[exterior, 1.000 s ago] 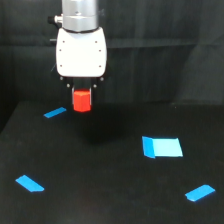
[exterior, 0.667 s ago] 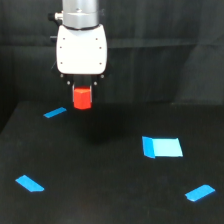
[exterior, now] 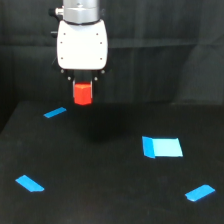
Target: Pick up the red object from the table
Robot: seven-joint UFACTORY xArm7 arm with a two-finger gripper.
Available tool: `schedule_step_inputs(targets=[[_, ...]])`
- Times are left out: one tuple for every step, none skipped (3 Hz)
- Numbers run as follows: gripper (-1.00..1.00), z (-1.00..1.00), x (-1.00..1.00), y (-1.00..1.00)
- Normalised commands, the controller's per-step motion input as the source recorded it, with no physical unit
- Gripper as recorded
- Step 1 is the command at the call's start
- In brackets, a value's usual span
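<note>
The red object is a small red-orange block. It hangs directly under the white gripper body and is clear of the black table, in the upper left of the exterior view. My gripper is shut on the red object; its fingers are mostly hidden behind the object and the dark background.
Several flat blue pieces lie on the table: a thin strip at the left below the gripper, a larger square at the right, a strip at the lower left and a strip at the lower right. A black curtain hangs behind.
The gripper with the red object has risen slightly above the table. The blue pieces have not moved.
</note>
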Motion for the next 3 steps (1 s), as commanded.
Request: schedule_step_inputs(targets=[[-0.90, 0.01, -0.04, 0.00], [-0.92, -0.05, 0.03, 0.01], [-0.90, 0.07, 0.05, 0.03]])
